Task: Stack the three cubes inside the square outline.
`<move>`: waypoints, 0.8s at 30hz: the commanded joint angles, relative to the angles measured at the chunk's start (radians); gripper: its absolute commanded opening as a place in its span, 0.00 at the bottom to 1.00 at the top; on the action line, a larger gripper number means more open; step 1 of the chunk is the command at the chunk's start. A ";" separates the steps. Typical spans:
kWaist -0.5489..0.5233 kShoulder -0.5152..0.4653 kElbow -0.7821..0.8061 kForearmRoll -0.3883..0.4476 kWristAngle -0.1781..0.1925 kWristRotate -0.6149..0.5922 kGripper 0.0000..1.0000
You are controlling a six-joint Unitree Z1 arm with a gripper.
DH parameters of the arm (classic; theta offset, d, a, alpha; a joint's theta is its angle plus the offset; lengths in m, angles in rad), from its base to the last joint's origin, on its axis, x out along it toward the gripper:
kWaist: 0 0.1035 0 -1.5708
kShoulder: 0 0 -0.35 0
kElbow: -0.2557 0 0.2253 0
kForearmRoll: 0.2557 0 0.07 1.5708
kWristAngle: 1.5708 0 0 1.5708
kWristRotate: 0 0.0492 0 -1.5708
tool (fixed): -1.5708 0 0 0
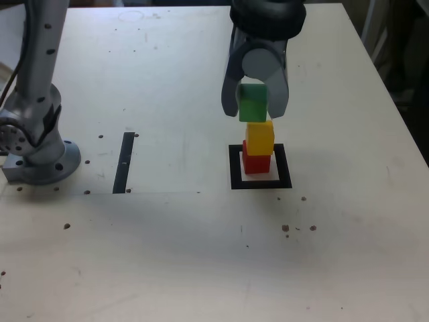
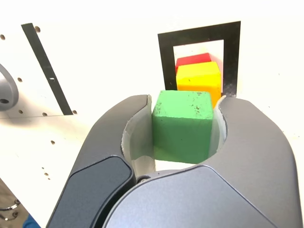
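Your gripper (image 1: 254, 100) was clamped on the green cube (image 1: 253, 104), directly above the yellow cube (image 1: 260, 137), which sat on the red cube (image 1: 256, 162) inside the square outline (image 1: 234, 168).

Colours on the white table (image 1: 201, 268)

Green cube (image 1: 253, 104) over yellow cube (image 1: 260, 137) over red cube (image 1: 256, 162); black square outline (image 1: 235, 168) with white centre; black strip (image 1: 124, 162) at exterior view's left; grey gripper (image 1: 254, 106).
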 commanded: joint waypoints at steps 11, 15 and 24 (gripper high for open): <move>-0.005 0.030 -0.002 -0.002 -0.009 -0.002 0.19; -0.005 0.047 -0.014 -0.005 -0.004 0.000 0.19; -0.003 0.058 -0.025 -0.005 0.008 0.001 0.28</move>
